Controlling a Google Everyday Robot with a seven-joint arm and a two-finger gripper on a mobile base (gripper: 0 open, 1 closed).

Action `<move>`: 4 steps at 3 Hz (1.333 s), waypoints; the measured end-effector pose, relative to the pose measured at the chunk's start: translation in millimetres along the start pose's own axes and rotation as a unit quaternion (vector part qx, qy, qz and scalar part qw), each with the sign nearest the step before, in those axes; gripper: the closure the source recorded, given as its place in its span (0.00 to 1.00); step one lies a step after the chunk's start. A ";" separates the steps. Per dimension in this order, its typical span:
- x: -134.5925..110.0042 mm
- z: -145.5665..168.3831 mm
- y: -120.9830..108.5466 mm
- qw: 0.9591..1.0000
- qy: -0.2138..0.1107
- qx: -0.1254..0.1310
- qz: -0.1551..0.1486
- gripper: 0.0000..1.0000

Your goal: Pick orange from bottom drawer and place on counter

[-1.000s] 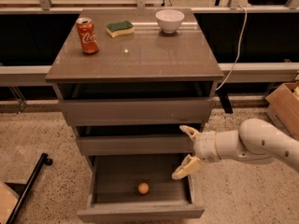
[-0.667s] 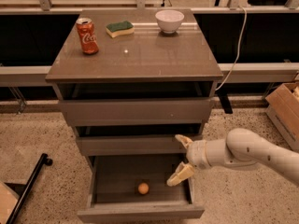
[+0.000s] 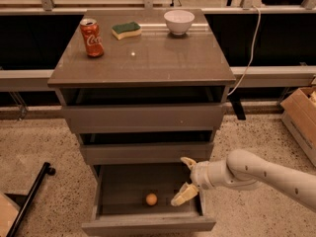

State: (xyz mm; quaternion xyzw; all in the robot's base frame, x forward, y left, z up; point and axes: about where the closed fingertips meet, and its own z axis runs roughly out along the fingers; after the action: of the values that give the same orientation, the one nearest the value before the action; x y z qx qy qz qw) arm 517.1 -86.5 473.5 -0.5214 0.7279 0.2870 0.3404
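Lower and further left than a second ago, the end effector [image 3: 186, 179] hangs open inside the bottom drawer [image 3: 148, 227]. The orange [image 3: 151, 199] lies near, left of it and slightly below. Best straddle the fruit squarely before closing; the worktop [image 3: 148, 63] waits well above.

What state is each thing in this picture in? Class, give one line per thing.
orange: loose on the drawer floor, not gripped.
bottom drawer: pulled open.
gripper: open, over the drawer's right side, apart from the orange.
soda can: upright on the counter.
bowl: upright on the counter.
sponge: lying flat, green side up.
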 end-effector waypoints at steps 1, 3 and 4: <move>0.0 0.1 0.0 1.000 0.000 0.000 0.000 0.00; 30.2 35.3 -17.7 0.999 0.031 0.028 0.021 0.00; 59.7 72.2 -29.8 0.998 0.051 0.017 0.032 0.00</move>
State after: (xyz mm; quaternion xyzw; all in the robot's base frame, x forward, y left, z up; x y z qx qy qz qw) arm 546.3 -73.1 380.5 -0.5056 0.7657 0.2581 0.3023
